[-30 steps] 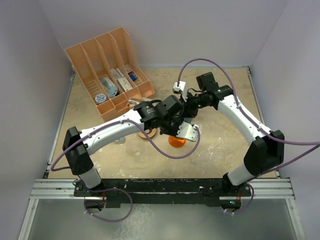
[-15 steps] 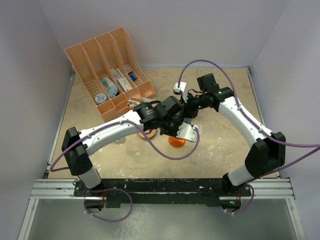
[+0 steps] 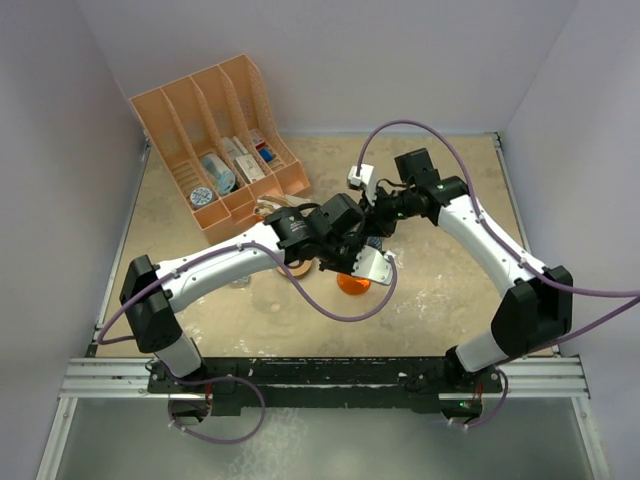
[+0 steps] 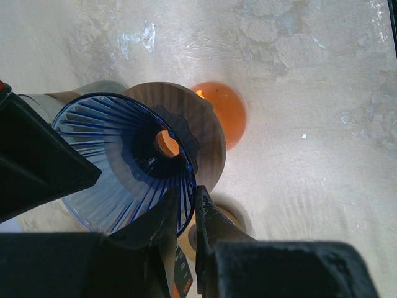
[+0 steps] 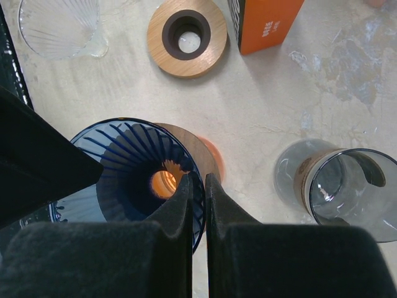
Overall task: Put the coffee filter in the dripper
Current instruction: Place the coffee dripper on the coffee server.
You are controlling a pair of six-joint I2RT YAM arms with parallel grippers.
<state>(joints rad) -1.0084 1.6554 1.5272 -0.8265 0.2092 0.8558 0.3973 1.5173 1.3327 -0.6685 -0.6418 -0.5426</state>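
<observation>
The dripper (image 4: 118, 161) is a blue ribbed glass cone with a wooden collar (image 4: 208, 139). It stands upright on an orange round object (image 4: 226, 112) on the table. My left gripper (image 4: 189, 200) is shut on the dripper's rim, one finger inside and one outside. My right gripper (image 5: 198, 181) pinches the same dripper (image 5: 133, 171) at another spot on its rim. In the top view both grippers, left (image 3: 360, 254) and right (image 3: 376, 236), meet mid-table over the orange object (image 3: 352, 285). No coffee filter shows in any view.
A wooden ring with a dark centre (image 5: 186, 36), an orange box (image 5: 267, 18), a clear ribbed cone (image 5: 59, 26) and a glass jar (image 5: 350, 189) stand on the table nearby. A peach file organiser (image 3: 220, 140) fills the back left corner.
Both arms have shifted only slightly. Each gripper keeps its hold on the dripper's rim.
</observation>
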